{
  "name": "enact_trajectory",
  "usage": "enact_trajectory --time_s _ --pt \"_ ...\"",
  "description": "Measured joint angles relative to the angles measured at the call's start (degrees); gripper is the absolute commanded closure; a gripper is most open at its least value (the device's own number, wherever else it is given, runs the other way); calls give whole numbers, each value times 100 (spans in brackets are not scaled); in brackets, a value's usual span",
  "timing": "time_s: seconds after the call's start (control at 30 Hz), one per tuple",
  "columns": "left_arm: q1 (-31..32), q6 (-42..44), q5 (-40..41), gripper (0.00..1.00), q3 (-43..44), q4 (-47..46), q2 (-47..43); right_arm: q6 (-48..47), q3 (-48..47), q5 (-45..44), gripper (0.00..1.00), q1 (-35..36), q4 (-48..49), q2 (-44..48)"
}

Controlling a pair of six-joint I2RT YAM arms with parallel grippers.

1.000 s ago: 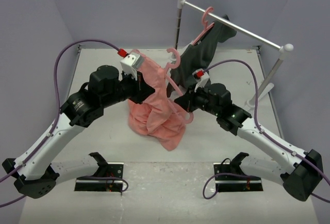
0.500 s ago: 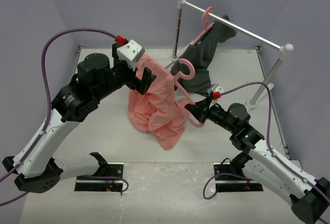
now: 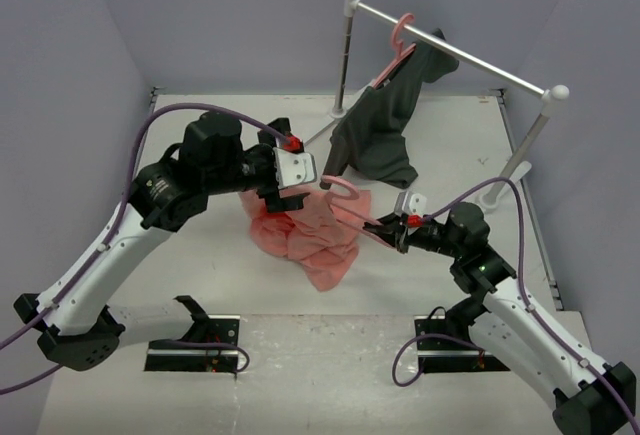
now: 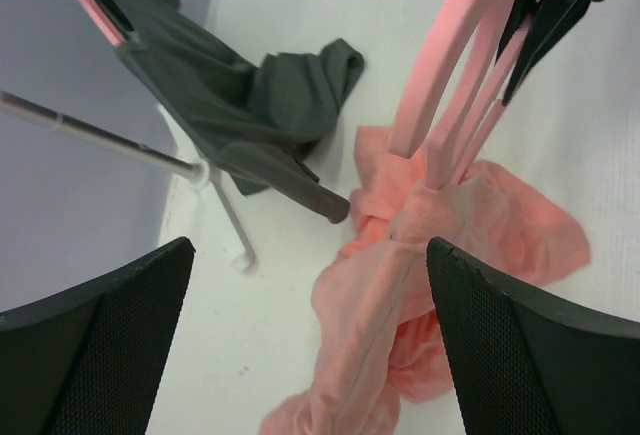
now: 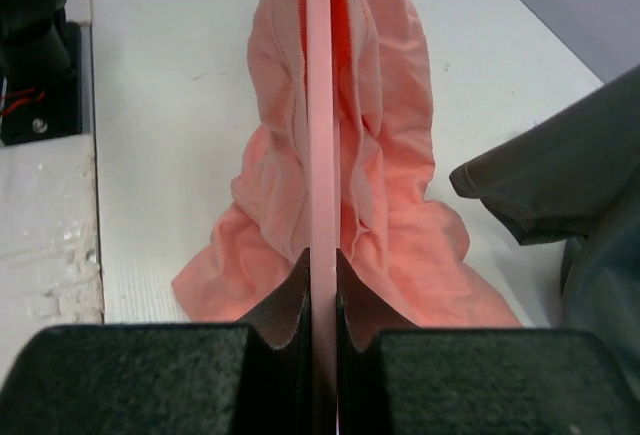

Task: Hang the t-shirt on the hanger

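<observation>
White matte table (image 3: 450, 150), lilac walls (image 3: 200, 15) all round; rail (image 3: 460, 50) with grey garment (image 3: 380, 140) at upper right. T-shirt (image 3: 300, 245) heaped at frame centre, one fold drawn up along hanger (image 5: 320, 105). Right gripper (image 5: 320, 275) clenched on hanger's arm, just right of centre. Left gripper (image 3: 285, 198) spread wide, grasping nothing, above the heap.

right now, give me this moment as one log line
right gripper: shut on hanger | left gripper: open | t-shirt: bunched along hanger, partly on table

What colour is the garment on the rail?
The garment is plain dark grey; clearest in top external view.
</observation>
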State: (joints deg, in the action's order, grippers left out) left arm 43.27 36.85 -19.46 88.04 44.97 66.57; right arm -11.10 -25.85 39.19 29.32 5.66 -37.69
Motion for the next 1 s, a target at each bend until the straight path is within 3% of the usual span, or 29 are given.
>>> enact_trajectory --time_s 0.2,0.23,0.3,0.37,0.4,0.47,0.57,0.97,1.0 --pt "-1 -323 -371 5 -282 426 132 -816 -56 598 100 -19 -190 -15" --pt "-1 -382 -499 10 -328 458 130 -923 -87 679 100 -31 -216 -48" --pt "0 -470 -733 25 -436 573 92 -1114 -178 829 100 -58 -239 -153" --pt "0 -552 -877 56 -559 646 34 -1265 -264 949 100 -76 -277 -279" --pt "0 -601 -918 56 -618 679 3 -1324 -298 1006 100 -85 -292 -329" --pt "0 -683 -913 70 -723 710 -33 -1402 -319 1056 100 -89 -309 -364" --pt "5 -815 -872 98 -818 763 -40 -1460 -364 1077 100 -120 -376 -374" --pt "42 -863 -896 100 -845 929 -147 -1589 -671 1199 100 -171 -567 -614" --pt "42 -849 -896 100 -856 914 -163 -1567 -671 1202 82 -171 -564 -614"
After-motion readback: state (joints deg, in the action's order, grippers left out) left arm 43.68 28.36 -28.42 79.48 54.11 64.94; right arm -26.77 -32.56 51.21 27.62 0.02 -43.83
